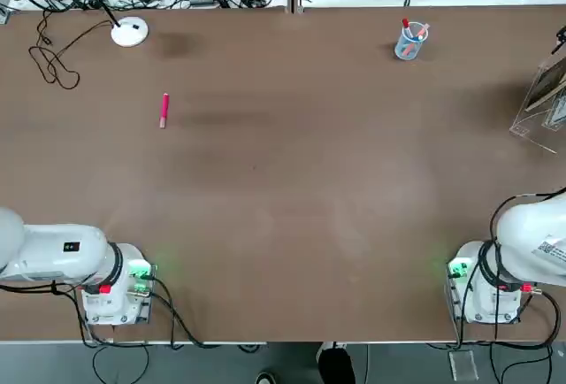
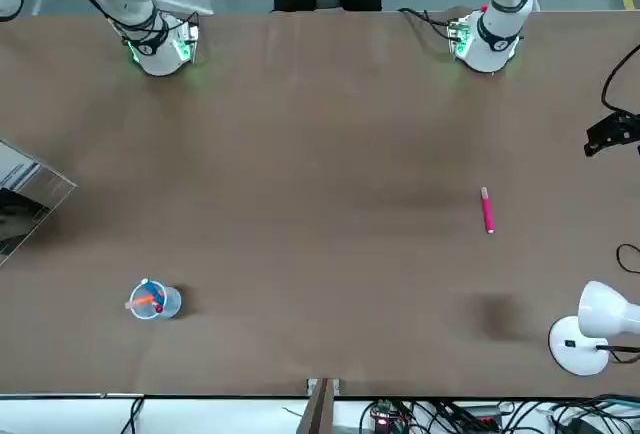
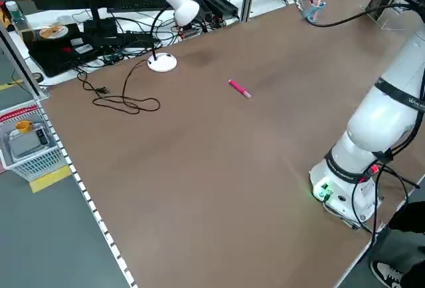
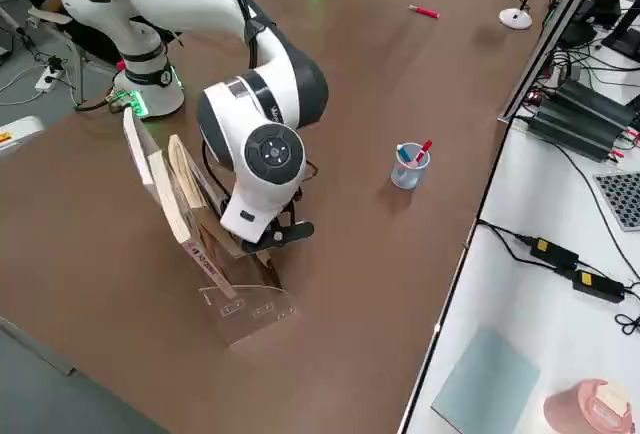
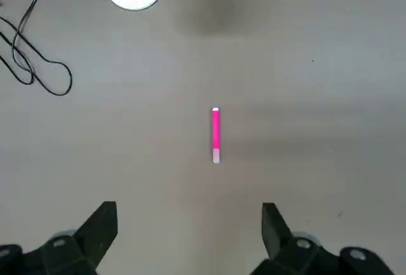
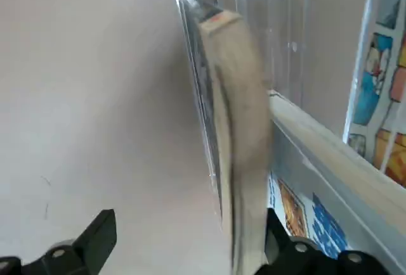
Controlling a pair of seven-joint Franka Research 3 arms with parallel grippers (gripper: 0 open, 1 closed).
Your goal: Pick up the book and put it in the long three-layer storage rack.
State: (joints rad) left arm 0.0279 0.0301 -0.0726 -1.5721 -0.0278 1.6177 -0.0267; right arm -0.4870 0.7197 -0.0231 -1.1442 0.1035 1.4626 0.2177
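Right wrist view: right gripper point(image 6: 184, 237) spread wide, book point(image 6: 238, 142) edge-on in the rack point(image 4: 235, 299). Left gripper point(image 5: 189, 227) also spread, above a pink pen point(image 5: 216, 134).

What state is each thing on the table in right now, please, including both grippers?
book: standing on edge in the rack, between the open fingers, not gripped.
long three-layer storage rack: upright at the table's edge, holding books.
right gripper: open, at the rack.
left gripper: open, empty, parked above the table.
pink marker: lying flat.
cup of pens: upright.
desk lamp: standing.
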